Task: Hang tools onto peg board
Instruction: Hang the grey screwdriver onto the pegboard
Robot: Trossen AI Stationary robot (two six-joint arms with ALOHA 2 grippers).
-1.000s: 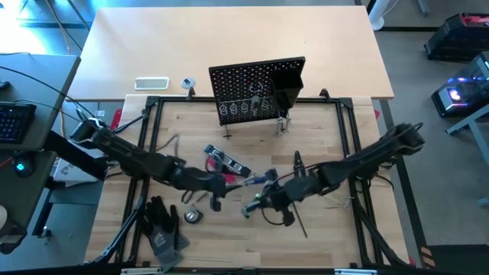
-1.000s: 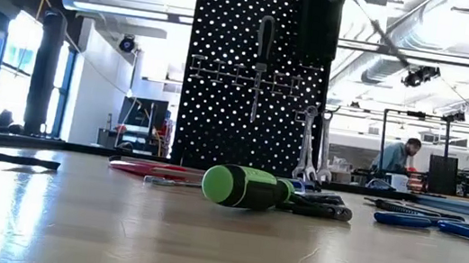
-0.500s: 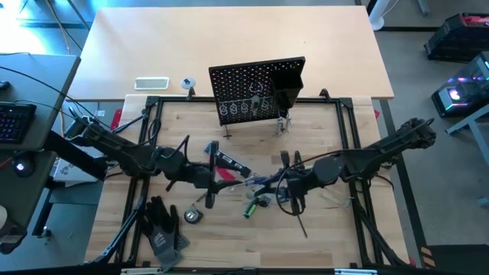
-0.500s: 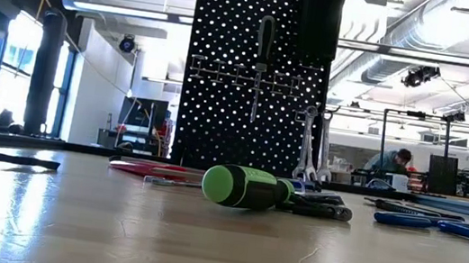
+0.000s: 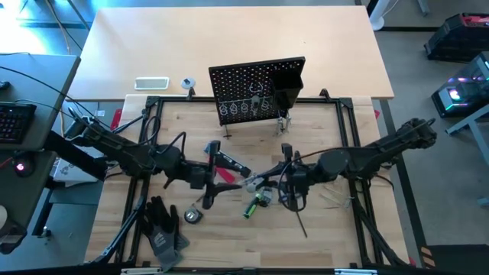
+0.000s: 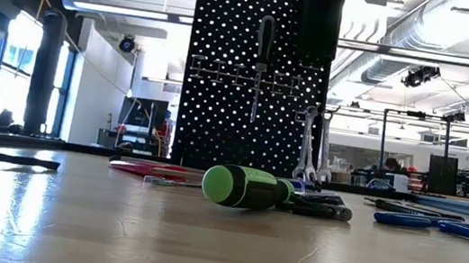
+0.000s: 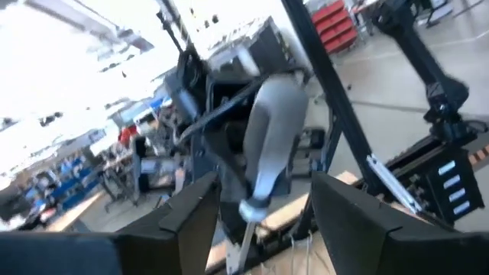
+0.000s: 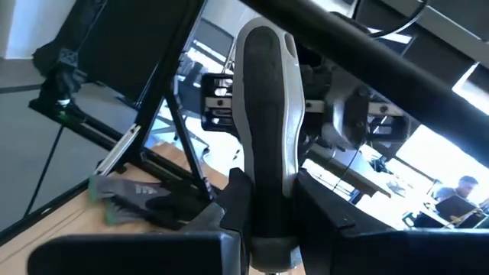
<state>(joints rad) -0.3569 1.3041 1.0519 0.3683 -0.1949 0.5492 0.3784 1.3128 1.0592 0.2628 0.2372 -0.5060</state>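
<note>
Right claw (image 5: 269, 182) is pinching a grey-black screwdriver (image 8: 263, 130) by its fat rubbery handle, left claw (image 7: 260, 229) spread, so it's stiff, light, and handle's the spot to grab.

Two dark jointed arms trailing thin black cables, blocky black fingers (image 7: 183, 221)

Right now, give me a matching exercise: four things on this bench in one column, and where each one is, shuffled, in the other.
1. green-handled screwdriver
2. silver metal wrenches
3. black fabric work gloves
4. black-and-grey handled screwdriver

A. hanging on the black perforated peg board
B. held in the right end effector
C. lying mid-way across the wooden table, in front of the board
D. lying far from the board, on the robot's left side

Pairs: 1-C, 2-A, 3-D, 4-B
</note>
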